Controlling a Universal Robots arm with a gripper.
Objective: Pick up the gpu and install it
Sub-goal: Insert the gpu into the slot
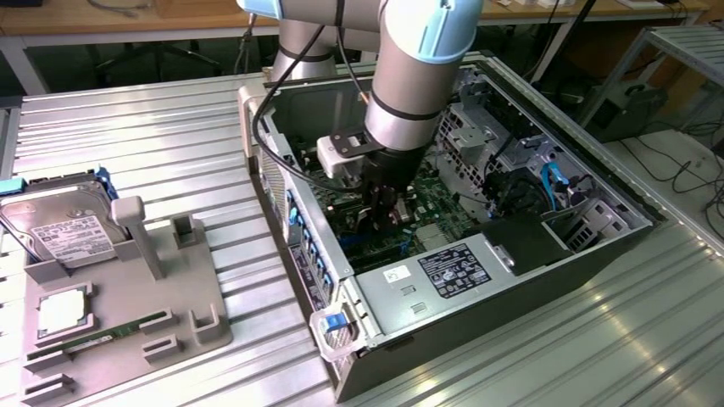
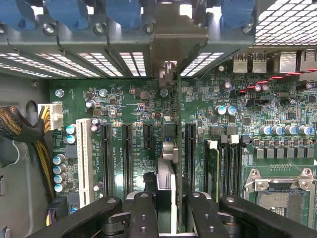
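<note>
Claw (image 2: 167, 208): pinching the gpu (image 2: 169, 144), mid-frame inside the computer case (image 1: 611, 246).
Gpu: edge-on over the motherboard (image 2: 133, 104), seemingly in a slot.

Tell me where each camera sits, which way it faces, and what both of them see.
Exterior view: off the arm, raised, looking down at the open black computer case on a ribbed metal table; the grey-and-blue robot arm reaches inside.
Wrist view: on the wrist, facing the green motherboard; black gripper fingers clamp the thin dark gpu card, seen edge-on.
Shared: the motherboard, gripper and case interior.
</note>
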